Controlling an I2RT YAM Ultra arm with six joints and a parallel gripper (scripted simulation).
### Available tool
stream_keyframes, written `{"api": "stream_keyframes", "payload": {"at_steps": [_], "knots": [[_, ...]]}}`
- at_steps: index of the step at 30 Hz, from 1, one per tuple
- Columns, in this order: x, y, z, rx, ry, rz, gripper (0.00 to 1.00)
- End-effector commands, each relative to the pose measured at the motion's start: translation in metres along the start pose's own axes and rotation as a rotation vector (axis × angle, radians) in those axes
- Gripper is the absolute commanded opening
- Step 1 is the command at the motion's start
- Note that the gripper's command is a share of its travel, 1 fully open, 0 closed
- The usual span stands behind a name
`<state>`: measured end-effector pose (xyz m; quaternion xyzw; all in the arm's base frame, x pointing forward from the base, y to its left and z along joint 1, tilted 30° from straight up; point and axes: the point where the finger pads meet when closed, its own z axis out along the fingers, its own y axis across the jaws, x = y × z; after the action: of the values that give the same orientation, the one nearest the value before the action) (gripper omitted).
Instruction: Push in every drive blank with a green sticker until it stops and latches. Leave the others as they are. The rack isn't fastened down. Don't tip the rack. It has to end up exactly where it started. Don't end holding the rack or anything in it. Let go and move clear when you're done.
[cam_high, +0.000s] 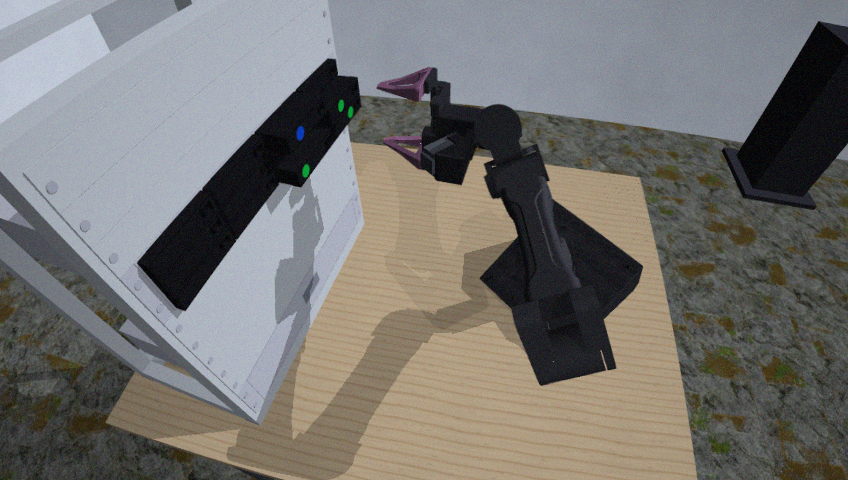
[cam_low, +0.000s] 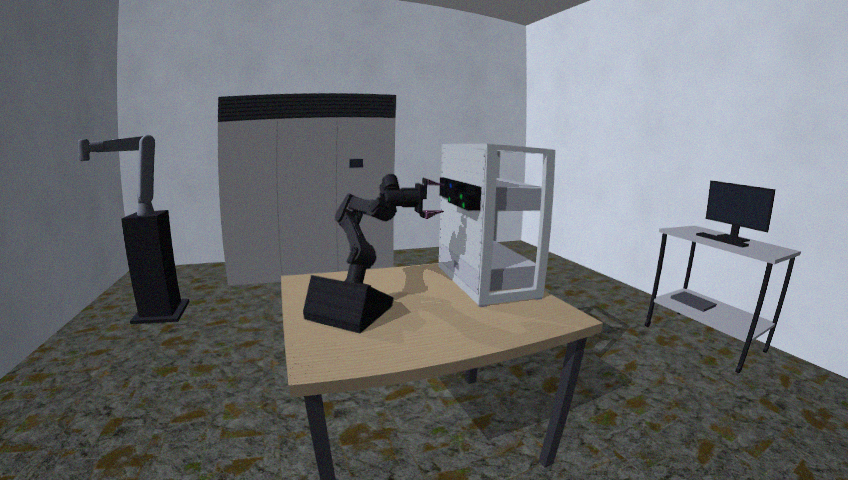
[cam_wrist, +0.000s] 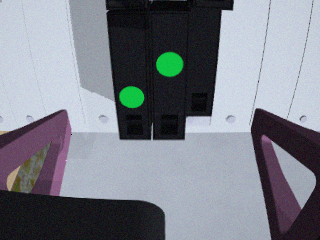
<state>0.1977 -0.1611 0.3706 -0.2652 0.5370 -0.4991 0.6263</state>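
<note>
The white rack (cam_high: 261, 237) (cam_low: 464, 237) stands upright on the table with a row of black drive blanks across its front. Two green-stickered blanks (cam_wrist: 132, 60) (cam_wrist: 169, 95) stand side by side, proud of the plain blank (cam_wrist: 202, 65) beside them. Their stickers also show at the row's far end in the top view. Nearer along the row, another green-stickered blank (cam_high: 305, 171) and a blue-stickered blank (cam_high: 300, 133) stick out. My gripper (cam_high: 381, 114) (cam_low: 440, 197) (cam_wrist: 160, 119) is open and empty, in front of the far-end pair and apart from it. Latches cannot be made out.
The wooden table (cam_high: 476, 410) (cam_low: 333, 356) carries the rack and the arm's base (cam_low: 339, 303). More black blanks (cam_high: 196, 249) lie along the near part of the row. A black pedestal (cam_high: 785, 118) (cam_low: 148, 267) and a desk with a monitor (cam_low: 740, 205) stand away from the table.
</note>
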Motion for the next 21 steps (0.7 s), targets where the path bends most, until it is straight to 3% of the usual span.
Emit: {"api": "stream_keyframes", "payload": {"at_steps": [1,19,20,21], "knots": [[-0.0011,-0.0111,-0.0005,0.026,0.007,-0.020,1.00],[-0.0011,-0.0111,-0.0005,0.026,0.007,-0.020,1.00],[-0.0011,-0.0111,-0.0005,0.026,0.007,-0.020,0.00],[-0.0011,-0.0111,-0.0005,0.026,0.007,-0.020,0.00]]}}
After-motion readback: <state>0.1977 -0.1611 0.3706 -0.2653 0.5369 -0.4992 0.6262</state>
